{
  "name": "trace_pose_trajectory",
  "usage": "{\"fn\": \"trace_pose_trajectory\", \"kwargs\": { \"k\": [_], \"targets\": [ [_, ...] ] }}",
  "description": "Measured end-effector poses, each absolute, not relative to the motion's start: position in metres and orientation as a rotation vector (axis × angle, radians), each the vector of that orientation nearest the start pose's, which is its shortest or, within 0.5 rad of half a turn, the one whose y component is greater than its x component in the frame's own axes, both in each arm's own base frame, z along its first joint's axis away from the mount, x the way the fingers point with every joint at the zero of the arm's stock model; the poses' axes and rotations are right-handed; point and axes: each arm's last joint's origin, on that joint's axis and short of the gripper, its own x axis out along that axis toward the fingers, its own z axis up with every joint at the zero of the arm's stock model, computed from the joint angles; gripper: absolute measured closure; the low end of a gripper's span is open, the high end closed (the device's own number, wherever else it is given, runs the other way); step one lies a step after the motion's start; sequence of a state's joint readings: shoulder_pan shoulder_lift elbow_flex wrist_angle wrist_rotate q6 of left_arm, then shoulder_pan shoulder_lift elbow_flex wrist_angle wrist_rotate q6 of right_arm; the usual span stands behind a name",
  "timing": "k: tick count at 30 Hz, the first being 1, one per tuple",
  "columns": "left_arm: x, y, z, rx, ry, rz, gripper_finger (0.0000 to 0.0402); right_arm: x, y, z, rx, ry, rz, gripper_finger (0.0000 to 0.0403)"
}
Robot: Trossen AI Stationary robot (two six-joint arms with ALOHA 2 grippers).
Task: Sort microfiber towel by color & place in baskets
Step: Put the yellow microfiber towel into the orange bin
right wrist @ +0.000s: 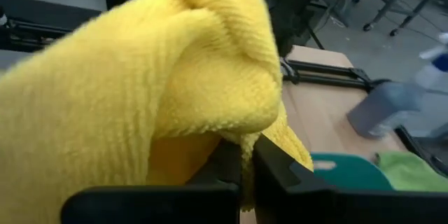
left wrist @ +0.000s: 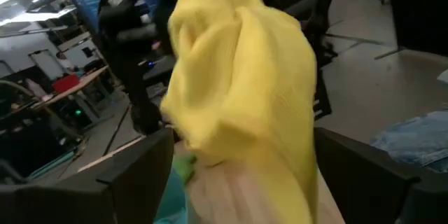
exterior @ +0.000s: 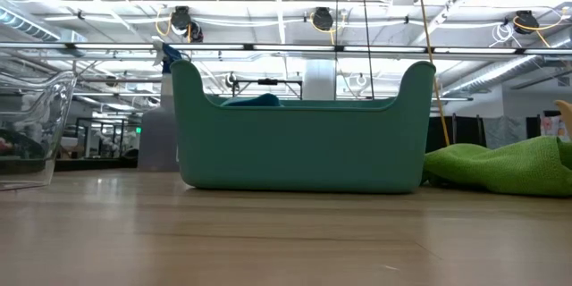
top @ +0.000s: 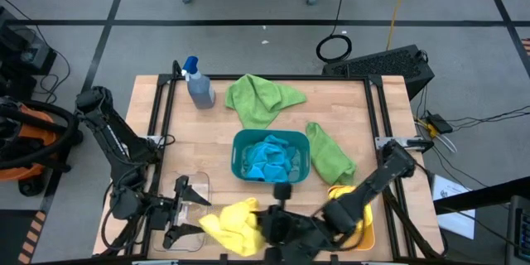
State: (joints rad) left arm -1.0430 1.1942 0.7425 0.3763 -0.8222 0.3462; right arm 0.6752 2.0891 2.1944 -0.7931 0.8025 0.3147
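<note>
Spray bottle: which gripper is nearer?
Left. The left gripper sits at the table's near edge on the spray bottle's side; the right gripper, shut on the yellow towel, is farther across.

A grey spray bottle (top: 199,89) with a blue top stands upright at the far left corner of my wooden table (top: 348,108), which is bordered by a black metal frame (top: 162,108). Beyond the far edge, I see a coiled black cable (top: 334,48) and a yellow cord (top: 399,4) hanging from the ceiling, with a dark box-like unit (top: 389,65) just off the far right corner. Off to the left sits an orange-and-black machine (top: 21,145) on the floor.
</note>
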Motion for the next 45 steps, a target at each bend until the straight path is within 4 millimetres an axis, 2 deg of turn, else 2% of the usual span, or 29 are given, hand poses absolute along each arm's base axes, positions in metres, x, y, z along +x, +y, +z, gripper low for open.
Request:
{"fn": "trace_pose_trajectory", "kwargs": {
  "k": [6,13,17,20,25,30,33,38,43,45],
  "targets": [
    [0.148,-0.211,0.290,0.404,0.007,-0.217,0.0047,0.324,0.277,0.377,-0.112,0.558,-0.175,0.0400],
    [0.149,-0.209,0.290,0.402,0.009,-0.192,0.0047,0.257,0.276,0.392,0.081,0.780,-0.147,0.0401],
    [0.153,-0.207,0.290,0.382,0.014,-0.175,0.0047,0.219,0.269,0.397,0.179,0.942,-0.200,0.0401],
    [0.156,-0.204,0.290,0.375,0.018,-0.159,0.0047,0.203,0.272,0.402,0.252,0.986,-0.166,0.0401],
    [0.161,-0.200,0.290,0.353,0.025,-0.134,0.0047,0.194,0.276,0.395,0.283,1.065,-0.162,0.0401],
    [0.164,-0.198,0.290,0.346,0.025,-0.138,0.0047,0.201,0.274,0.377,0.229,1.183,-0.160,0.0401],
    [0.164,-0.199,0.290,0.345,0.024,-0.148,0.0047,0.209,0.266,0.374,0.170,1.225,-0.121,0.0401],
    [0.164,-0.199,0.290,0.340,0.024,-0.151,0.0047,0.211,0.242,0.393,0.189,1.226,-0.057,0.0401],
    [0.164,-0.199,0.289,0.333,0.028,-0.152,0.0047,0.192,0.215,0.422,0.291,1.208,0.019,0.0401],
    [0.164,-0.199,0.289,0.328,0.029,-0.152,0.0047,0.184,0.207,0.427,0.309,1.219,0.048,0.0401]
  ]
}}
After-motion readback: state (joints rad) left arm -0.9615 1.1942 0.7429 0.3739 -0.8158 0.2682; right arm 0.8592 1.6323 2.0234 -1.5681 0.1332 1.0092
